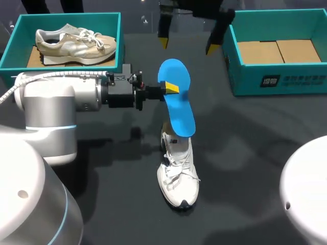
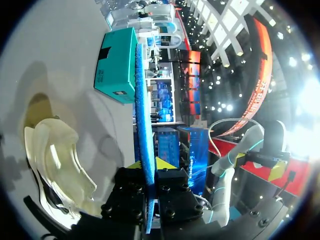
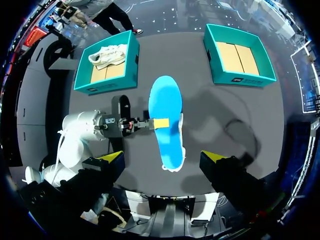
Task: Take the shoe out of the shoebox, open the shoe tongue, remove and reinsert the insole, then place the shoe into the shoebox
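Note:
A blue insole (image 1: 177, 99) hangs in the air over the table's middle, with my left gripper (image 1: 171, 88) shut on its edge; the arm comes in level from the left. In the left wrist view the insole (image 2: 143, 120) runs edge-on between the yellow tips. Below it a white shoe (image 1: 178, 171) lies on the dark table, toe toward the front; it shows beside the gripper as the shoe (image 2: 55, 160). My right gripper (image 1: 188, 46) hangs open, high at the back. From there it looks down on the insole (image 3: 166, 117), its fingers (image 3: 112, 159) spread wide.
A teal shoebox (image 1: 121, 48) at the back left holds a beige shoe (image 1: 74, 43). A second teal shoebox (image 1: 276, 80) at the back right shows only its cardboard floor. Both also appear in the right wrist view, as the left shoebox (image 3: 82, 87) and the right shoebox (image 3: 242, 81).

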`<act>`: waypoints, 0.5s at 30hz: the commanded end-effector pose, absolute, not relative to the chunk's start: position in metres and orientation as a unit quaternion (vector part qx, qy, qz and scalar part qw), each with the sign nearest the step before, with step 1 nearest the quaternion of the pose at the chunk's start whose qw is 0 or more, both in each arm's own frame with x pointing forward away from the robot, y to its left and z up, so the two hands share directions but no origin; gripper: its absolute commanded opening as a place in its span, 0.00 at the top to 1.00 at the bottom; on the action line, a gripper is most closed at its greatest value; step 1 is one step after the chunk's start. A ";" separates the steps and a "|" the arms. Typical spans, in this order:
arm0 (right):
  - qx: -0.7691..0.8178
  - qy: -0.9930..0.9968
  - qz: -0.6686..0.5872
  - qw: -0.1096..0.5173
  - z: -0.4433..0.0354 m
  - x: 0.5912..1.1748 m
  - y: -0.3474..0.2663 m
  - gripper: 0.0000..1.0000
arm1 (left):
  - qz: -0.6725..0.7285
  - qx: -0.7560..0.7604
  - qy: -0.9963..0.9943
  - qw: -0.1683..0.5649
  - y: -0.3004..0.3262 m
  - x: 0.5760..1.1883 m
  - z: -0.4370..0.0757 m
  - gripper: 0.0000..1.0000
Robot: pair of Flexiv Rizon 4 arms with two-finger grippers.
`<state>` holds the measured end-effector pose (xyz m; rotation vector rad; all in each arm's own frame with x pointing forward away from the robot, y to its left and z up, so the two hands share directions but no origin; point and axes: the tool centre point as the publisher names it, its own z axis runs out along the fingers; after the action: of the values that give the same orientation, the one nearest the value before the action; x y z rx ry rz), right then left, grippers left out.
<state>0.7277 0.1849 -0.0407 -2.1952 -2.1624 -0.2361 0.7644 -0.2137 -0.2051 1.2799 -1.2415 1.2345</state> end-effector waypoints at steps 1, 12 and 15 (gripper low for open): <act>-0.714 -0.699 -0.009 -0.036 -0.042 0.729 0.197 0.00 | 0.503 0.522 -0.506 0.467 -0.214 0.764 -0.205 1.00; -0.719 -0.692 0.020 -0.056 -0.041 0.727 0.210 0.00 | 0.503 0.522 -0.506 0.467 -0.214 0.764 -0.205 1.00; -0.722 -0.690 0.018 -0.057 -0.042 0.727 0.210 0.00 | 0.503 0.522 -0.506 0.467 -0.214 0.764 -0.205 1.00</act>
<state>0.7258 0.2053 -0.0425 -2.3116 -2.2190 -0.0300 0.7644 -0.2137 -0.2052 1.2799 -1.2414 1.2345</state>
